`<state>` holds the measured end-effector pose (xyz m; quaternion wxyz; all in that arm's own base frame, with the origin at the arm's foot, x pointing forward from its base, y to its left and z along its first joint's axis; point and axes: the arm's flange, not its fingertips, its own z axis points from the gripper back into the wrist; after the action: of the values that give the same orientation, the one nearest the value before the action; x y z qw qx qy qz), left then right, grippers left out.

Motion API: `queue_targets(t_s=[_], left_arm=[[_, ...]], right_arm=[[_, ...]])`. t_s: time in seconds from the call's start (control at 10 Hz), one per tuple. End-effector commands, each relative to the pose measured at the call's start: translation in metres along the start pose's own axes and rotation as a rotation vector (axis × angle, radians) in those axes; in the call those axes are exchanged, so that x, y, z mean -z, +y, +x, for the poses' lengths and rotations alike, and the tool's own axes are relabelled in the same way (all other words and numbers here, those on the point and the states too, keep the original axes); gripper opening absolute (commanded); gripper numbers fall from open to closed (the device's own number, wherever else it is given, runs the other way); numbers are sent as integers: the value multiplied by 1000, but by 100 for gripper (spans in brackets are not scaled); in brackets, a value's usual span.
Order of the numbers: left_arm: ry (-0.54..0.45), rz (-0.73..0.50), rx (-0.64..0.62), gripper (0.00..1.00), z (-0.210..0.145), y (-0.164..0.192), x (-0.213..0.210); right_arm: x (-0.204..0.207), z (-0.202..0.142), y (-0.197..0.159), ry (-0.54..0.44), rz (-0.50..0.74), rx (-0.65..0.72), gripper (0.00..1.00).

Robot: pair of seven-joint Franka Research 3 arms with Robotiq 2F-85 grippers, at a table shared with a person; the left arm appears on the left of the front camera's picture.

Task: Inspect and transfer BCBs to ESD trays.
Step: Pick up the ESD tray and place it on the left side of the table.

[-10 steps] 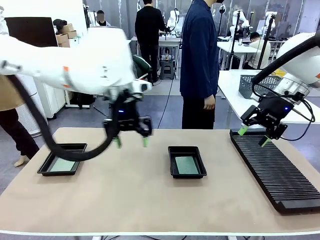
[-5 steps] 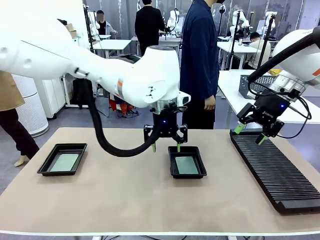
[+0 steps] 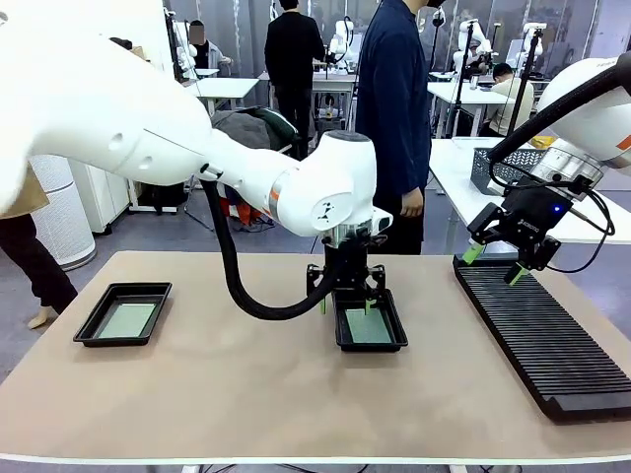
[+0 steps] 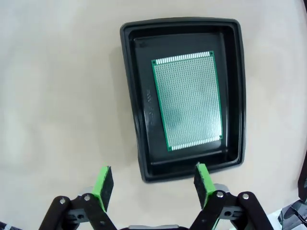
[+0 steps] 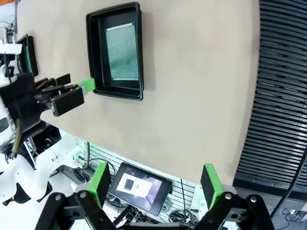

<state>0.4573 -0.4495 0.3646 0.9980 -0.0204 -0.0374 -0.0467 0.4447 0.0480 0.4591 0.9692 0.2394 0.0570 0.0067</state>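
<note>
Two ESD trays on the table: left tray [image 3: 123, 313] and centre tray [image 3: 370, 320], each holding one BCB [image 3: 126, 319] [image 4: 188, 99] lying flat. Left gripper [image 3: 346, 304] hangs over the centre tray, jaws spread, empty. Right gripper [image 3: 495, 265] above the slotted rack [image 3: 547, 340], jaws spread, empty.

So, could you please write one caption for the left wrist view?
Open left gripper hovering above a black ESD tray holding one green BCB.

L end effector [image 3: 345, 304] hides tray's [image 3: 394, 340] far rim.
</note>
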Motion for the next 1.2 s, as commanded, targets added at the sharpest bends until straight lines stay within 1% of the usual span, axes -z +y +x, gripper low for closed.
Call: queue_targets(t_s=[0.0,0.1,0.2,0.5,0.6,0.8,1.0,1.1], left_arm=[[-37,30,-17,90,5,-2,12],[-41,28,-10,90,8,0,20],[-62,44,-41,90,11,2,28],[-70,66,-87,90,17,2,43],[-81,42,-102,90,22,4,45],[-63,33,-132,90,29,7,48],[-50,86,-104,90,33,7,51],[-46,30,-110,90,30,9,47]], right_arm=[[1,0,1,-17,1,22,100],[1,0,1,-17,1,22,100],[1,0,1,-17,1,22,100],[1,0,1,-17,1,22,100],[1,0,1,-17,1,22,100],[1,0,1,-17,1,22,100],[1,0,1,-17,1,22,100],[1,0,1,-17,1,22,100]])
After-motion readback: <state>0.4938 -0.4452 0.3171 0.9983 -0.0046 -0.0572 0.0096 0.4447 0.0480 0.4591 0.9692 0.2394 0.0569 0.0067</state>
